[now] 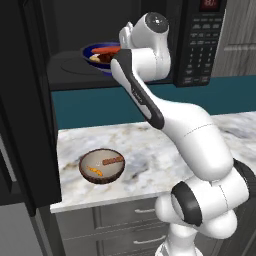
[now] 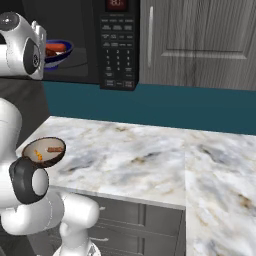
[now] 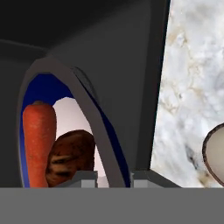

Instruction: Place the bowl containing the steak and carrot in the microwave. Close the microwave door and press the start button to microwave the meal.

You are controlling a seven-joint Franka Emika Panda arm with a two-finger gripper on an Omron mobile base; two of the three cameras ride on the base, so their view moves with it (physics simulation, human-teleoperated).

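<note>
Two bowls: one blue bowl (image 1: 94, 51), one brown bowl (image 1: 102, 166); one microwave (image 1: 200, 45).

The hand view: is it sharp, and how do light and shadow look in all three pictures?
Hand view: carrot and steak very close, soft-edged, microwave walls dim. Left base view: even light, faint shadow beside the brown bowl, oven cavity dark. Right base view: no glare on the counter, red display blurred.

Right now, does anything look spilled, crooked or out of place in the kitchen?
Nothing is spilled or broken. The blue bowl sits inside the open microwave with the carrot and steak in it, and the gripper is closed on its rim. The brown bowl stands upright on the counter.
</note>
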